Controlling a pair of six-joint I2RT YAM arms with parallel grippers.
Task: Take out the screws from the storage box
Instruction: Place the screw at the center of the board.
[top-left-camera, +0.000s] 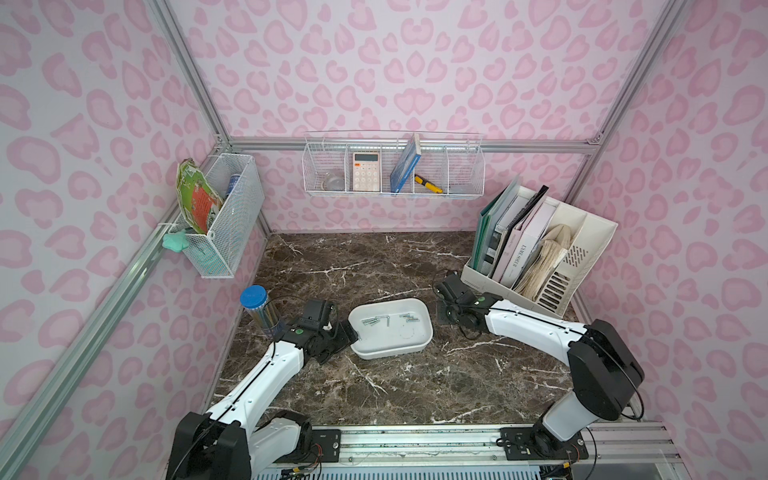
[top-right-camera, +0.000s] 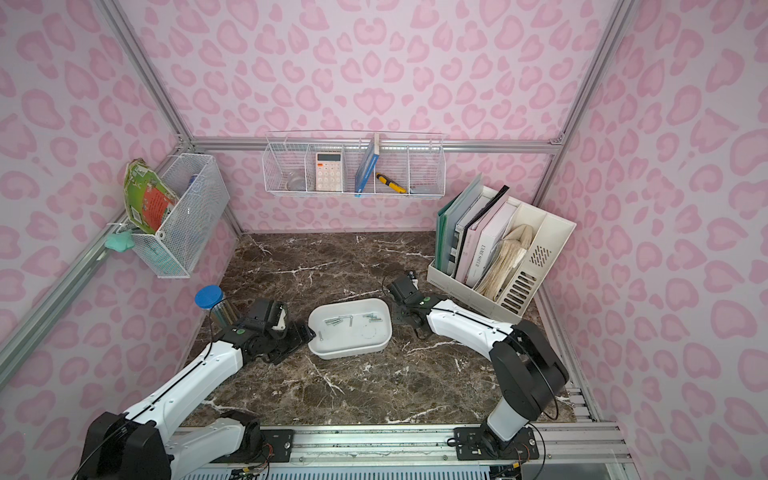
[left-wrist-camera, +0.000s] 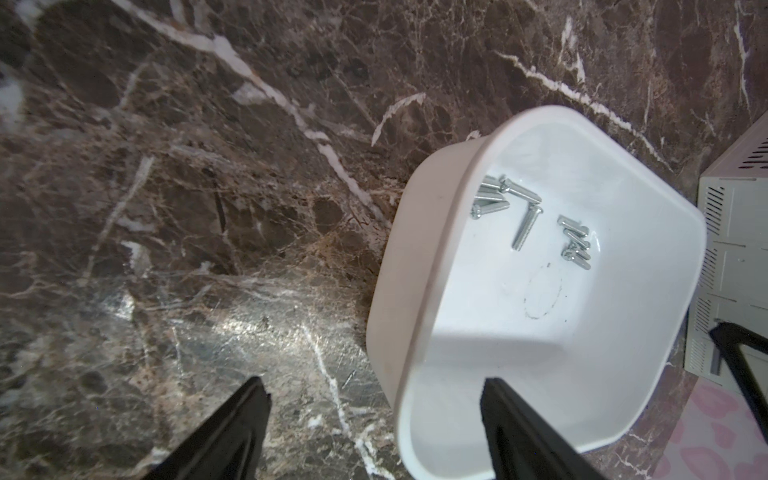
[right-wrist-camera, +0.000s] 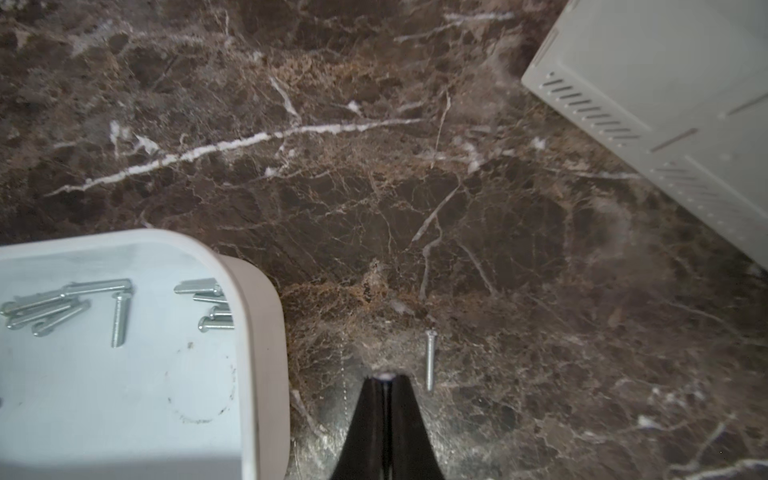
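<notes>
The storage box sits in the middle of the worktop, between the two arms, and each arm seems stationed for its own job. The left gripper is at the box's left end with its jaws spread and the box's wall standing between them, one jaw inside and the other out over the worktop, clear of the wall. That looks like a bracing post, there to stop the light box sliding, rather than a pinch. The right gripper points down at the worktop just right of the box, jaws pressed together; a pale speck shows at the tips, too small to say whether anything is caught there. Just beside those tips lies one loose screw, flat on the worktop, which suggests this bare patch is the drop spot. The screws in the box lie flat toward its far side: a bunch of about four on the left, one alone, and four more bunched to the right. That makes roughly nine, though the overlapping ones are hard to split. One box, two arms, one screw out: the job looks barely begun.
</notes>
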